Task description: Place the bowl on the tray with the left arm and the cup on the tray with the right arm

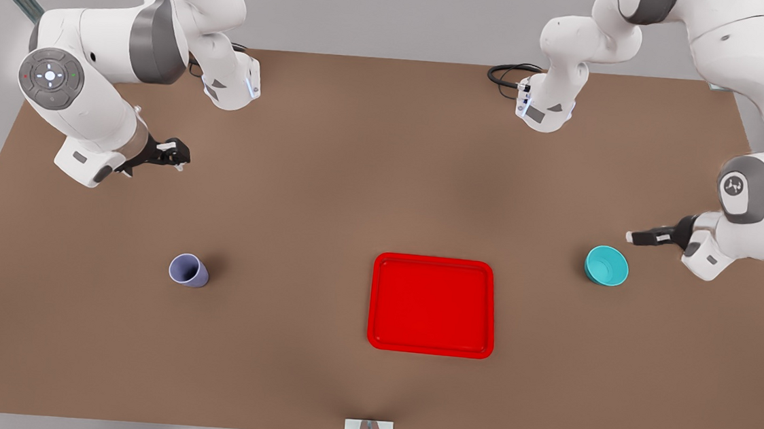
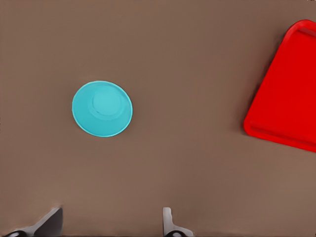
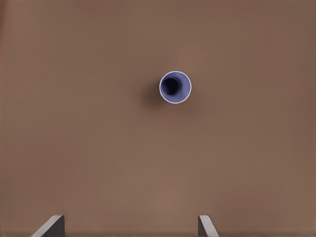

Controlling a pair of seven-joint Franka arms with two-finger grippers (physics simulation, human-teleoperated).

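Nothing placed yet, judging by how things lie. Red tray [image 1: 433, 305] bare on the brown table [image 1: 329, 190]; used below as the landmark.

Teal bowl [image 1: 606, 265] upright on the table, well apart from the tray, off toward the front view's right of it. Seen again from the left wrist [image 2: 102, 108], with a corner of the tray [image 2: 286, 98] off to one side and bare table between the two.

Lavender cup [image 1: 188, 271] upright on the table, well apart from the tray on the opposite side, toward the front view's left of it. Seen from the right wrist [image 3: 175, 87] straight down its dark inside.

Left gripper [image 1: 646, 238] farther from the tray than the bowl, raised off the table, near the bowl's far rim but not touching. Fingers [image 2: 49, 222] spread wide, holding nothing.

Right gripper [image 1: 172, 154] farther from the tray than the cup, raised off the table and well apart from the cup. Fingers [image 3: 52, 226] likewise spread, empty.

Whole job left, in all likelihood: lowering onto bowl and cup, closing on each, carrying both across to the tray, setting them down inside its rim, letting go.
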